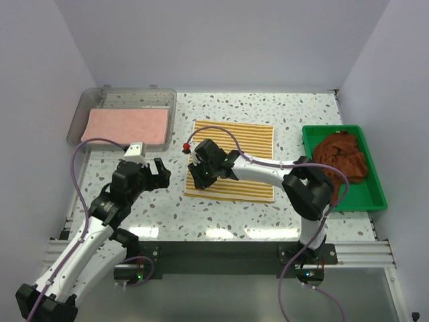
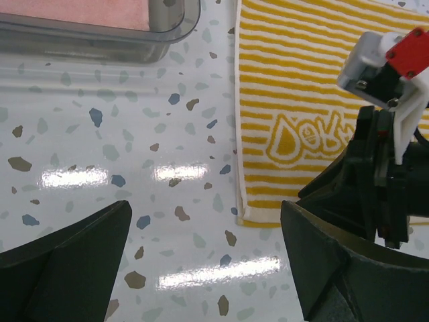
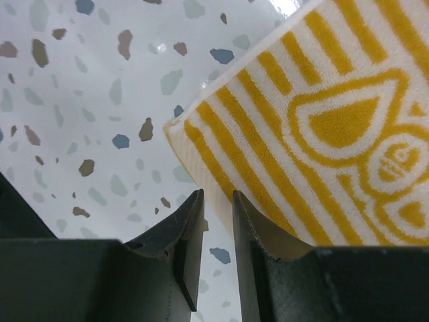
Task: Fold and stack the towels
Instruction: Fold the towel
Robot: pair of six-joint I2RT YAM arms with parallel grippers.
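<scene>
The yellow-and-white striped towel (image 1: pixel 234 157) (image 2: pixel 301 100) (image 3: pixel 322 121) lies flat mid-table, logo near its front left corner. My right gripper (image 1: pixel 196 179) (image 3: pixel 218 201) sits at that corner, its jaws drawn close with the towel's white edge between the tips. My left gripper (image 1: pixel 159 173) (image 2: pixel 208 261) hovers open over bare table, just left of the towel, holding nothing. A salmon-pink towel (image 1: pixel 127 124) (image 2: pixel 74 12) lies folded in the clear grey bin (image 1: pixel 171 100). Rust-brown towels (image 1: pixel 342 155) lie crumpled in the green tray (image 1: pixel 375 194).
The bin's wall (image 2: pixel 100 43) runs along the far left, close behind my left gripper. The green tray stands at the table's right edge. The right arm (image 1: pixel 268 171) stretches across the striped towel's near half. White walls enclose the table.
</scene>
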